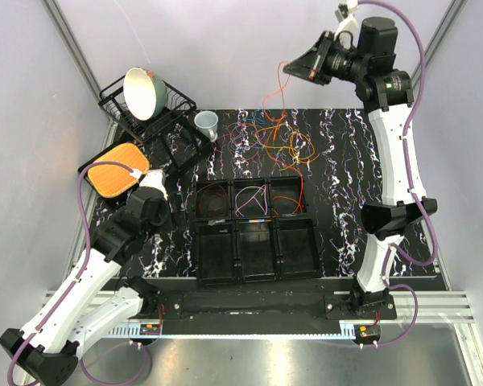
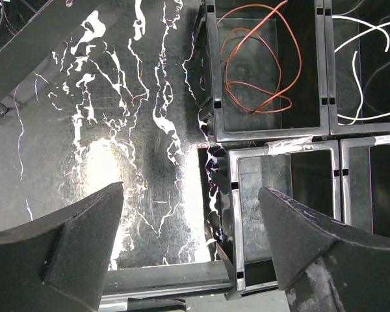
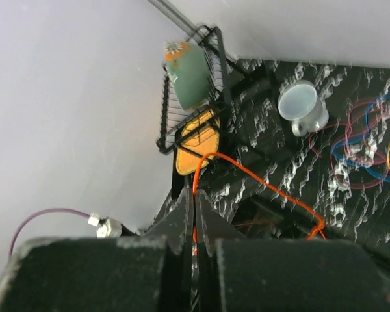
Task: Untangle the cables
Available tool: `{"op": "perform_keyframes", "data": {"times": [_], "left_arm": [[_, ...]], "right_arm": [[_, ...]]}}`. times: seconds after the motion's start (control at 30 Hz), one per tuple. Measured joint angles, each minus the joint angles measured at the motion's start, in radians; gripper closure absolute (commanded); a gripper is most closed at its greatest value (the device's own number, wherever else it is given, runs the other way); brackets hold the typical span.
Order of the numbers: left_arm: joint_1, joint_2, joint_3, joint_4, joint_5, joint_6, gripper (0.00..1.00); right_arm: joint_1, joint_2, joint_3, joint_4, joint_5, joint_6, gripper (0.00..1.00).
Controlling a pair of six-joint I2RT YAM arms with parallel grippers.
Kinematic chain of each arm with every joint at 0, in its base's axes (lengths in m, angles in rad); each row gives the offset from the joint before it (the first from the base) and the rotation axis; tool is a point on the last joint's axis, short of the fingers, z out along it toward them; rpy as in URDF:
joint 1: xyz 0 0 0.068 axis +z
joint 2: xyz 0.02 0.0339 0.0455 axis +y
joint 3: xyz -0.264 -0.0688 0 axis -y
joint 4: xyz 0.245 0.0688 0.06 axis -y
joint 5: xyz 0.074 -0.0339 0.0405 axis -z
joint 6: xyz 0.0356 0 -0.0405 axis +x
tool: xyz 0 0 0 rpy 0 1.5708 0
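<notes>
- From above, the cables [image 1: 275,137] lie in a loose heap at the far middle of the table, beyond the tray [image 1: 196,241]. A few sorted strands already lie in the tray's far row.
- The right claw [image 1: 291,69] hangs high above the far side of the heap. One orange wire [image 1: 274,90] drops from its tip down into the tangle, so the wire's long axis runs nearly straight down from claw to heap.
- The right arm is plainly the nearer one. The left claw [image 1: 165,205] sits low, just left of the tray and well apart from the heap.
- In the left wrist view, the left claw [image 2: 192,250] stands wide open over bare table with nothing between its fingers [image 2: 78,253]. The tray's corner is just beside it on the right, with an orange coil [image 2: 257,65] in one bin and a white wire [image 2: 361,71] in the next.
- In the right wrist view, the right claw [image 3: 195,203] is pinched shut on the orange wire [image 3: 260,182]. The wire arcs up from the tips and slopes away down to the right.
- The rest of the heap, blue, purple and yellow loops, lies at the far right, past the cup [image 3: 302,107].
- We judge that freeing this strand calls for a pull up and away from the heap.
</notes>
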Motion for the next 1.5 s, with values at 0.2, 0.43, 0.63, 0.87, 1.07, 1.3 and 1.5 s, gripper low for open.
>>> {"op": "perform_keyframes", "data": {"times": [0.2,0.43,0.63,0.87,1.07,1.3,1.5], "left_arm": [[0.003,0.0,0.0,0.0,0.001,0.0,0.12],[0.004,0.0,0.0,0.0,0.009,0.003,0.12],[0.006,0.0,0.0,0.0,0.014,0.003,0.12],[0.006,0.0,0.0,0.0,0.014,0.003,0.12],[0.006,0.0,0.0,0.0,0.014,0.003,0.12],[0.006,0.0,0.0,0.0,0.014,0.003,0.12],[0.006,0.0,0.0,0.0,0.014,0.003,0.12]], "right_arm": [[0.0,-0.127,-0.303,-0.004,0.024,-0.015,1.0],[0.001,-0.393,-0.658,-0.027,0.151,-0.058,1.0],[0.001,-0.525,-0.735,-0.066,0.264,-0.106,1.0],[0.001,-0.54,-0.902,-0.121,0.352,-0.134,1.0],[0.001,-0.515,-0.96,-0.14,0.367,-0.132,1.0],[0.002,-0.486,-0.99,-0.074,0.346,-0.122,1.0],[0.012,-0.422,-1.056,-0.037,0.323,-0.116,1.0]]}}
